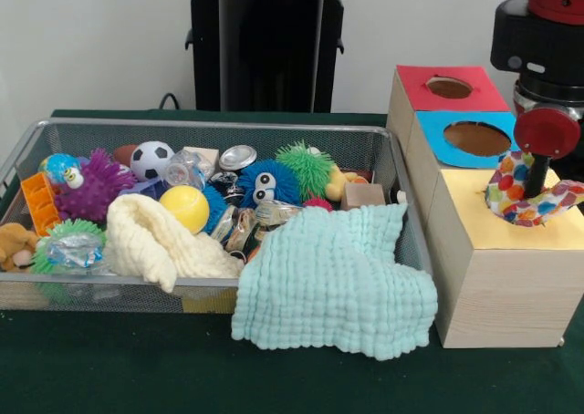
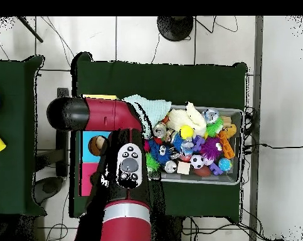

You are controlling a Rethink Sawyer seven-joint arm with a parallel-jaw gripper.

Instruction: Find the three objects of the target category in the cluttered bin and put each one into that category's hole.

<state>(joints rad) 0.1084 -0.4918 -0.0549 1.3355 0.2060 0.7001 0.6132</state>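
Note:
The wire-mesh bin (image 1: 27, 140) sits on the green table, full of toys; it also shows in the overhead view (image 2: 236, 179). One polka-dot fabric piece (image 1: 520, 200) lies bunched over the hole of the yellow-topped box (image 1: 493, 250), hiding the hole. My gripper (image 1: 537, 179) comes straight down into the middle of that fabric, under a red round part of the arm (image 1: 546, 131). The fabric hides the gripper's tip. No other polka-dot piece shows in the bin. In the overhead view my arm (image 2: 110, 116) covers the yellow-topped box and the gripper.
A blue-topped box (image 1: 436, 124) and a red-topped box (image 1: 412, 81) stand behind the yellow one. A mint-green waffle cloth (image 1: 338, 282) hangs over the bin's front rim. A cream fluffy cloth (image 1: 155, 241), a yellow ball (image 1: 185, 207) and a soccer ball (image 1: 151, 159) lie in the bin.

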